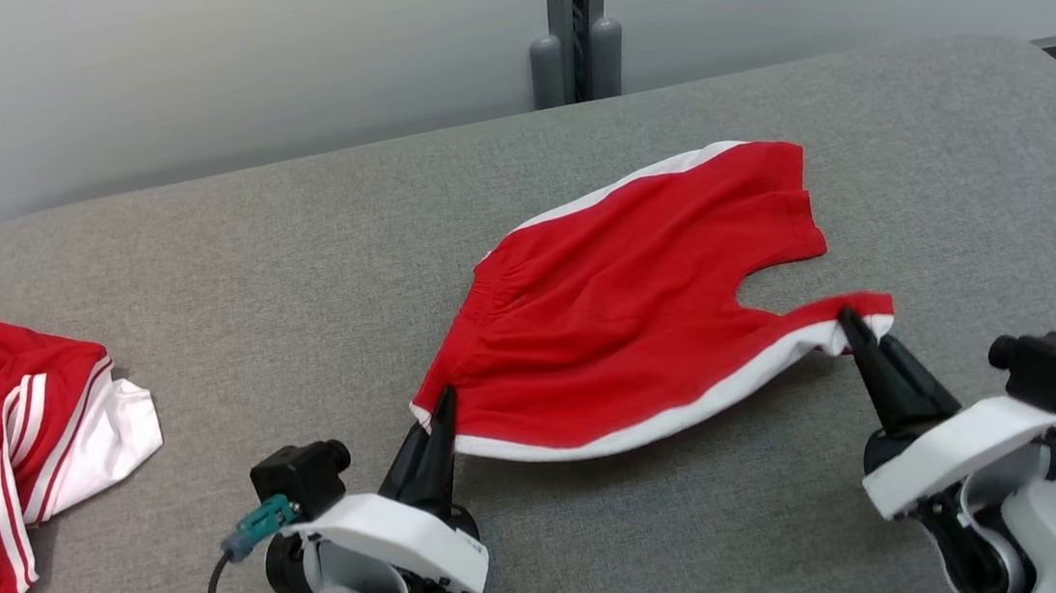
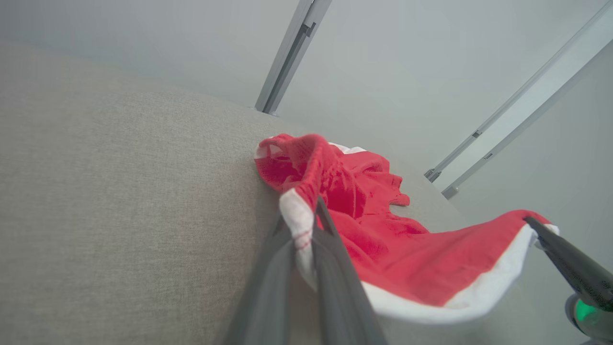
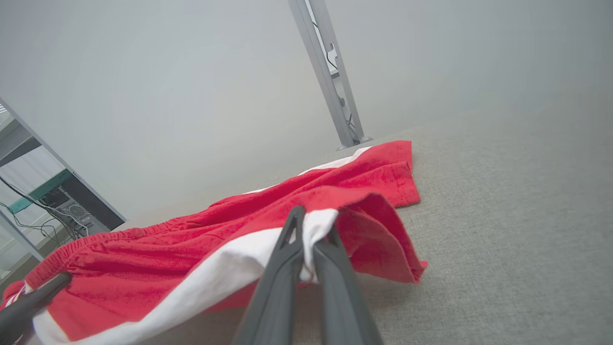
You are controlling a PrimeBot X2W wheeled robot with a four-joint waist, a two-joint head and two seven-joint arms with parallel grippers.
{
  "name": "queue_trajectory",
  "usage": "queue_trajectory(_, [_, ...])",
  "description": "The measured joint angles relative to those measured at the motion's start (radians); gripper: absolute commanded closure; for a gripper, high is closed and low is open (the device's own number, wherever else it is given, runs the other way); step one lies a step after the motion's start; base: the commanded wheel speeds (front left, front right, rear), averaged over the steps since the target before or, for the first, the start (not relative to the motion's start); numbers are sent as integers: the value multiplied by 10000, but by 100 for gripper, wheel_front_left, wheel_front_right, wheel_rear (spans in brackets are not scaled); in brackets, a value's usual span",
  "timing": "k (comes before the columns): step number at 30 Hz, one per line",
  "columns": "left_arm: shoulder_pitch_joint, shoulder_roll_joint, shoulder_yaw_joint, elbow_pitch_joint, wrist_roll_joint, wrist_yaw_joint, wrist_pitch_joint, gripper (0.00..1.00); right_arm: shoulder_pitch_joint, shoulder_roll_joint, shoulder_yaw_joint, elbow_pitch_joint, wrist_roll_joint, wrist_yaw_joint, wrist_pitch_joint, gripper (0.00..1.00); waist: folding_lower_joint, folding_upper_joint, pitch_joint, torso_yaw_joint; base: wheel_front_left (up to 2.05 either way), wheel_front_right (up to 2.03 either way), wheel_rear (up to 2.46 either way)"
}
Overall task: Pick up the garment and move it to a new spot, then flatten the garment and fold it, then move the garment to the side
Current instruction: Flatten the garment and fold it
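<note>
The garment (image 1: 626,306) is a pair of red shorts with white side stripes, spread on the grey padded table (image 1: 292,261) at the centre. My left gripper (image 1: 442,411) is shut on the near waistband corner, with white trim pinched between its fingers (image 2: 335,258). My right gripper (image 1: 850,324) is shut on the near leg hem, its fingers (image 3: 282,258) clamping the white stripe. The near edge of the garment (image 2: 431,268) hangs slightly lifted between the two grippers. From the right wrist, the far leg of the garment (image 3: 383,167) lies flat on the table.
A second red and white garment (image 1: 10,453) lies crumpled at the table's left edge. A grey post (image 1: 574,21) stands behind the table against a pale wall. The table's rounded right corner (image 1: 1049,72) is near the right arm.
</note>
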Motion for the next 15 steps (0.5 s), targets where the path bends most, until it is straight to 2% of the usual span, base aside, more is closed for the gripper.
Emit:
queue_trajectory(7, [-590, 27, 408, -1321, -1035, -88, 1279, 100, -1079, -581, -368, -1352, -495, 0, 554, 100, 0, 0, -574, -11, 0, 0, 0])
queue_trajectory(11, [-1050, 38, 637, -2243, -1490, 293, 2098, 100, -1766, -688, -596, -2036, -732, 0, 982, 100, 0, 0, -921, -7, 0, 0, 0])
queue_trajectory(15, [-1607, 27, 943, -3129, -2190, 974, 3062, 100, -2495, -696, -857, -2546, -949, 0, 1505, 100, 0, 0, -1143, 36, 0, 0, 0])
